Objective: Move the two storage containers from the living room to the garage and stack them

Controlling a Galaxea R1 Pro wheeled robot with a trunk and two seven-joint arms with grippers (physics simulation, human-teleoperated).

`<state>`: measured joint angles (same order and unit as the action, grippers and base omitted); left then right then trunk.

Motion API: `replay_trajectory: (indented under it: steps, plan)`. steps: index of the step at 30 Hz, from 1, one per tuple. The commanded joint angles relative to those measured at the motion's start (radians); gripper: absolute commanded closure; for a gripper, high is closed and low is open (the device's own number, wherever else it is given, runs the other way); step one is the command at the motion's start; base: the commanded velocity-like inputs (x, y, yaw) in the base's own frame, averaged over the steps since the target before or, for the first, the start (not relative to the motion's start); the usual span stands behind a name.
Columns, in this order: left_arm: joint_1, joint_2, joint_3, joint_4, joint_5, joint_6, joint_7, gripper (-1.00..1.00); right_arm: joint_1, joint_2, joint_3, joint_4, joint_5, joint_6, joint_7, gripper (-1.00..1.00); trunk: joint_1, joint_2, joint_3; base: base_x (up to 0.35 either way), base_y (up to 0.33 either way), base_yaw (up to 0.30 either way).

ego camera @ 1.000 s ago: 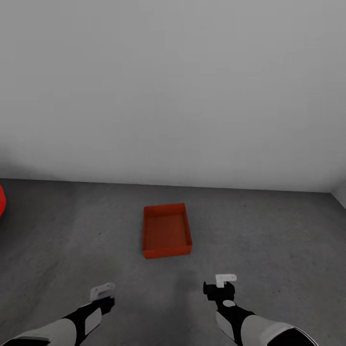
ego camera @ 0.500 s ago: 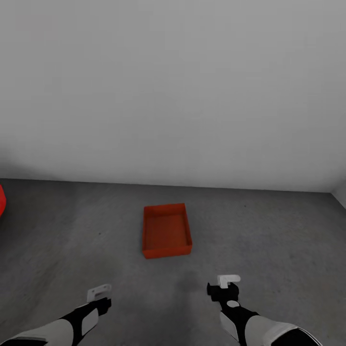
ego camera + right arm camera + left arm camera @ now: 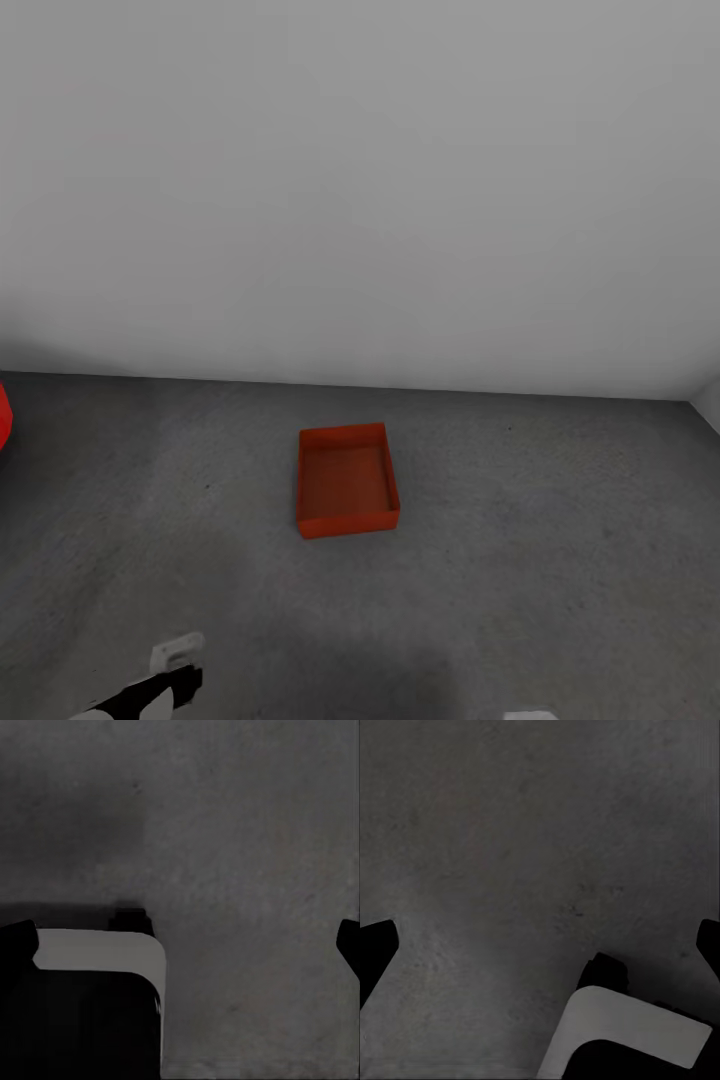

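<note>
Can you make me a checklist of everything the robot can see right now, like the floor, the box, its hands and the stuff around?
Surface: dark grey concrete floor, rough and matte.
Job's things: one orange-red storage container sits on the floor, open side up, nothing stacked on it.
Clutter: nothing seen.
Grippers: left gripper low over the floor, holding nothing; right gripper just peeking in at the bottom edge, state unclear.
Cables: nothing seen.
Surroundings: plain pale grey wall; a red object at the far left edge.
</note>
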<state>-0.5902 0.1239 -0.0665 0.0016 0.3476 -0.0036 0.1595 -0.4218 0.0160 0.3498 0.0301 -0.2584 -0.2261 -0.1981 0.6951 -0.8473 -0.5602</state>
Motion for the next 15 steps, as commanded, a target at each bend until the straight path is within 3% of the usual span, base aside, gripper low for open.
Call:
replay_trajectory:
  steps: [1,3,4,7,10,15]
  plan:
    - [0.032,-0.003,-0.009,0.0,0.006,0.001,0.002,-1.0,0.029,0.001,0.01,0.003,-0.008,0.003,0.0,-1.0,0.0,-0.001,0.0,0.0,0.0,0.0]
    - [0.085,-0.006,-0.009,0.0,0.006,0.002,0.001,-1.0,0.082,0.004,0.01,0.002,-0.008,0.019,0.003,-1.0,0.0,-0.001,0.0,0.0,0.0,0.0]
    - [0.167,-0.009,-0.009,-0.001,0.005,-0.004,0.0,-1.0,0.161,0.009,0.009,0.002,-0.009,0.032,0.006,-1.0,0.0,-0.001,0.0,0.0,0.0,0.0]
    - [0.255,-0.01,-0.009,-0.001,0.005,-0.009,-0.001,-1.0,0.248,0.017,0.008,0.002,-0.009,0.023,0.011,-1.0,0.0,-0.001,0.001,0.0,0.0,0.0]
    - [0.295,-0.012,-0.009,-0.001,0.004,-0.012,-0.001,-1.0,0.279,0.02,0.007,0.002,-0.01,0.005,0.018,-1.0,0.0,-0.001,0.005,0.0,0.0,0.0]
    - [0.308,-0.021,-0.008,-0.001,0.005,-0.017,-0.001,-1.0,0.288,0.019,0.006,0.002,-0.011,0.0,0.032,-1.0,0.0,-0.001,0.013,0.0,0.0,0.0]
